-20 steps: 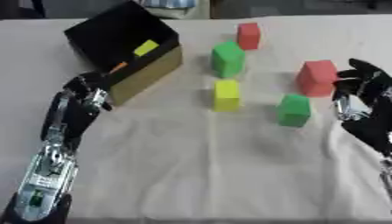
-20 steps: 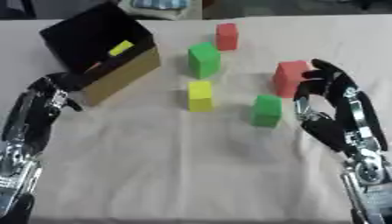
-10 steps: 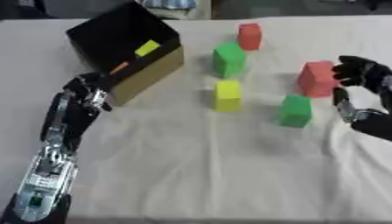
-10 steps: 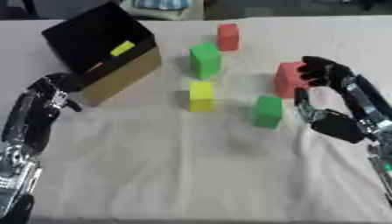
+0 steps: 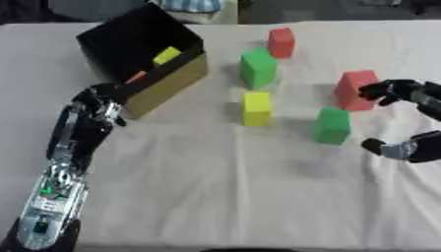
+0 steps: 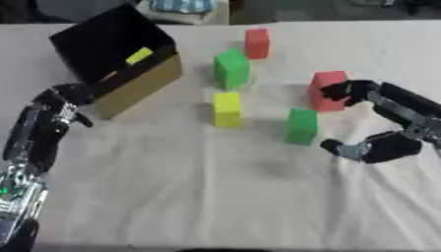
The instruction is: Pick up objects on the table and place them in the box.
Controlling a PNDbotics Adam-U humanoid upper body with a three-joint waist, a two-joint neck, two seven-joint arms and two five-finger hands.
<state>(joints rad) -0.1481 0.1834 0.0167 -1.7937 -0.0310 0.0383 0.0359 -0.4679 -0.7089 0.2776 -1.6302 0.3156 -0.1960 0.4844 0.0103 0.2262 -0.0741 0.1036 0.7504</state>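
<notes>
A: Where does the right hand [image 6: 379,123] stand?

B: Its fingers [image 6: 340,90] are spread, their tips close to the red foam block [image 6: 326,90]; the thumb sits low, just beside the smaller green foam block [image 6: 300,126]. It holds nothing.

A: How should it take the block?

B: Probably by closing squarely on opposite faces, then lifting clear of the green neighbour towards the open black-lined cardboard box [image 5: 142,59].

A: And the left hand [image 5: 96,106]?

B: Curled, empty, beside the box.

A: The surface?

B: A wrinkled white cloth [image 5: 224,187].
</notes>
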